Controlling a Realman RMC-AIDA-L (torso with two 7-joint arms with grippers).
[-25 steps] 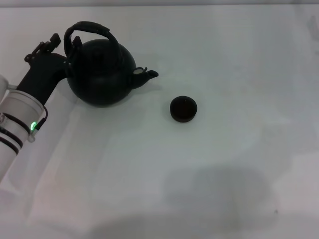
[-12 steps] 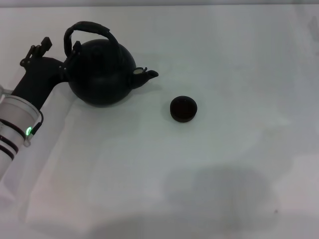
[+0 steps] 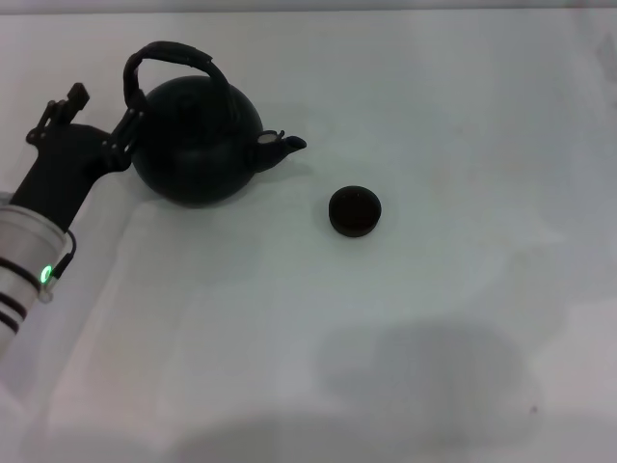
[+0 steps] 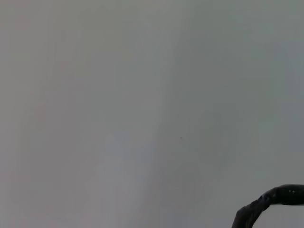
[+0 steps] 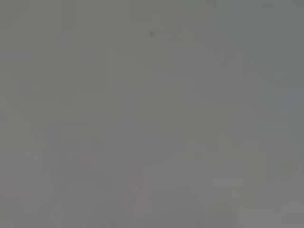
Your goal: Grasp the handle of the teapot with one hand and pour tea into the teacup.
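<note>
The black round teapot stands upright at the far left of the white table, its spout pointing right toward the teacup. Its arched dark handle loops over the top; a piece of the handle also shows in the left wrist view. The small dark teacup sits on the table to the right of the spout, apart from it. My left gripper is at the teapot's left side, by the foot of the handle, open and holding nothing. My right gripper is out of view.
The white table spreads to the right of and in front of the teapot and cup. My left arm reaches in from the left edge. The right wrist view shows only plain grey surface.
My left arm has drawn back to the left, away from the teapot's handle. The teapot and the teacup have not moved.
</note>
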